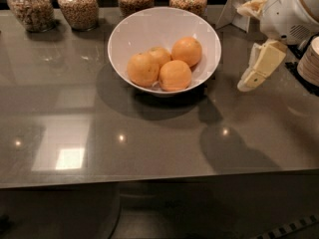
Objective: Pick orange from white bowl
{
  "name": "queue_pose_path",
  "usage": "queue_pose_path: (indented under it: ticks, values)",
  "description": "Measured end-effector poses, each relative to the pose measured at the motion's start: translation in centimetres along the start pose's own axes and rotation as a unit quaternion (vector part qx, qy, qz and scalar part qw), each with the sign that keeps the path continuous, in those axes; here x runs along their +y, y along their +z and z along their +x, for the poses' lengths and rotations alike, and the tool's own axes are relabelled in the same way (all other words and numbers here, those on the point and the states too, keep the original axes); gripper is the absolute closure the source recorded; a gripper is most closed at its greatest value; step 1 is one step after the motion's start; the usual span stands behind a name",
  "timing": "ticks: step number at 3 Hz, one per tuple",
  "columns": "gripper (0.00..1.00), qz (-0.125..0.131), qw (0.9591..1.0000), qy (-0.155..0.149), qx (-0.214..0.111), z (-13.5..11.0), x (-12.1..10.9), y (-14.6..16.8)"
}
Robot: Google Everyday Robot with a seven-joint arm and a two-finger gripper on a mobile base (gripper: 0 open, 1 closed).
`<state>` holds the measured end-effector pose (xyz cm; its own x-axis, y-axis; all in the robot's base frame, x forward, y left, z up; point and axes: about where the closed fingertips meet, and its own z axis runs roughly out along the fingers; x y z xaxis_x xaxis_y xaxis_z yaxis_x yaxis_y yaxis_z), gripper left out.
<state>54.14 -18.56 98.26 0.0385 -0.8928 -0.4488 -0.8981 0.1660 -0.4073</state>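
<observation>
The dark surface (149, 143) spreads below and left of the fingers. The bowl (149, 29) stands on it just left of them, not touching. The gripper (242, 46) hangs over the right edge, its fingers (261, 66) spread wide and holding nothing. Jars (77, 6) line the far edge, further left. The orange (187, 51) lies in the bowl, on the side nearest the fingers, with three other oranges (143, 68).

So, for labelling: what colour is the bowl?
The bowl is plain white, camera view; the gripper hangs to its right.
</observation>
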Motion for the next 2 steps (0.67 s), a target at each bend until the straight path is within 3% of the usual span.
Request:
queue_pose_path:
  ticks: [1, 2]
  values:
    - [0.0, 0.003, 0.9981, -0.038, -0.047, -2.3, -4.3, 2.3]
    - [0.0, -0.006, 0.9936, -0.083, -0.077, -5.6, -7.8, 5.3]
